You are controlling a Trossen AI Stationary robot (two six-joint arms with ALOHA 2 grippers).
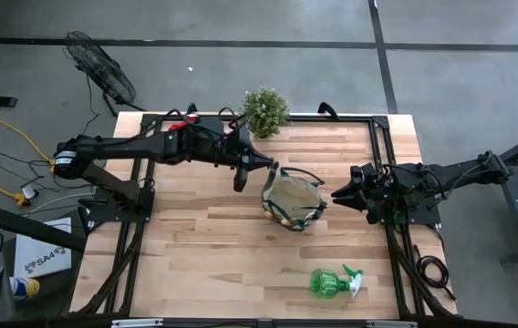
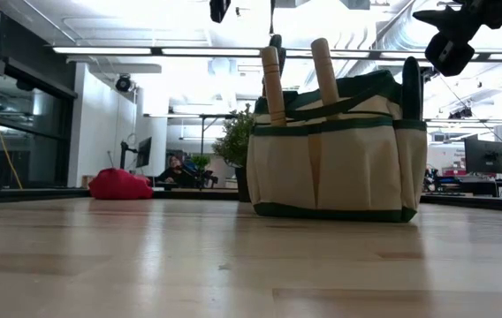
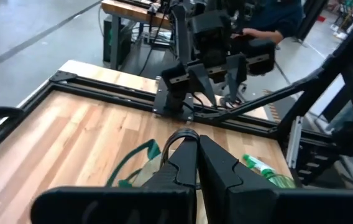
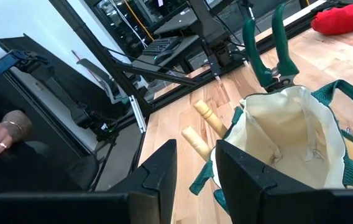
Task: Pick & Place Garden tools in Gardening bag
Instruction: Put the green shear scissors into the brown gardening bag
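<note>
The tan gardening bag [image 1: 293,202] with green trim stands mid-table. Two wooden trowel handles [image 2: 273,79] stick up from its near side. The green-handled pruning shears [image 4: 270,56] stand upright over the bag's far-left rim, blades down at the opening. My left gripper [image 1: 261,164] is shut at their upper end. Just right of the bag, my right gripper [image 1: 336,193] is open and holds nothing. The green spray bottle [image 1: 330,282] lies near the front edge. The red glove bundle [image 2: 118,184] lies at the far left. My left gripper comes in nearly level from the table's left, and its shut fingertips [image 3: 186,146] meet a dark curved handle end [image 3: 178,135] of the shears. The fingers hide the exact hold. The shears hang upright below, with their blade end [image 4: 277,84] at the bag's rim.
A small bushy potted plant [image 1: 265,111] stands at the far edge, behind the bag. A black frame rail [image 1: 382,164] runs around the tabletop. A person's hand [image 4: 2,134] shows beyond the table. Bare wood lies at the front left.
</note>
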